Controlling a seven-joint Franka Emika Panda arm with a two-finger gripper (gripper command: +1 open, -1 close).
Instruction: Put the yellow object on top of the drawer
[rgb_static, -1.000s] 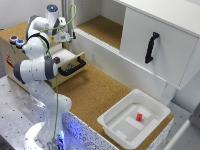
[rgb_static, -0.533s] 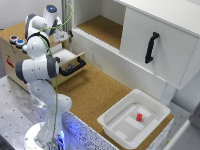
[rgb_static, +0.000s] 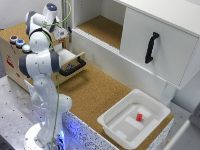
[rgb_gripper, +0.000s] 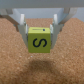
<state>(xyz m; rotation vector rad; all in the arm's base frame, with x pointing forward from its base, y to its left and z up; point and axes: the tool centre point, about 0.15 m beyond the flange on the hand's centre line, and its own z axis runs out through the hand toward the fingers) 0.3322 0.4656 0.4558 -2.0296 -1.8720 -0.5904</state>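
The yellow object (rgb_gripper: 40, 41) is a small cube with a black "S" on its face. My gripper (rgb_gripper: 40, 39) is shut on it, and it hangs above a cork surface with its shadow beneath. In the exterior view the gripper (rgb_static: 61, 34) is beside the upper right of the plywood drawer (rgb_static: 12, 55), up and to the left of its pulled-out tray with the black bar handle (rgb_static: 76, 66). The cube itself is too small to make out there. Round blue buttons (rgb_static: 16, 40) sit on the unit's top.
A big white cabinet (rgb_static: 155, 47) with a black handle stands at the exterior view's right. Beside it is an open cork-floored compartment (rgb_static: 102, 27). A white bin (rgb_static: 120, 127) holding a small red block (rgb_static: 139, 117) sits at the front right on the cork table.
The gripper has edged slightly toward the exterior view's left, still holding the cube. Nothing else has moved.
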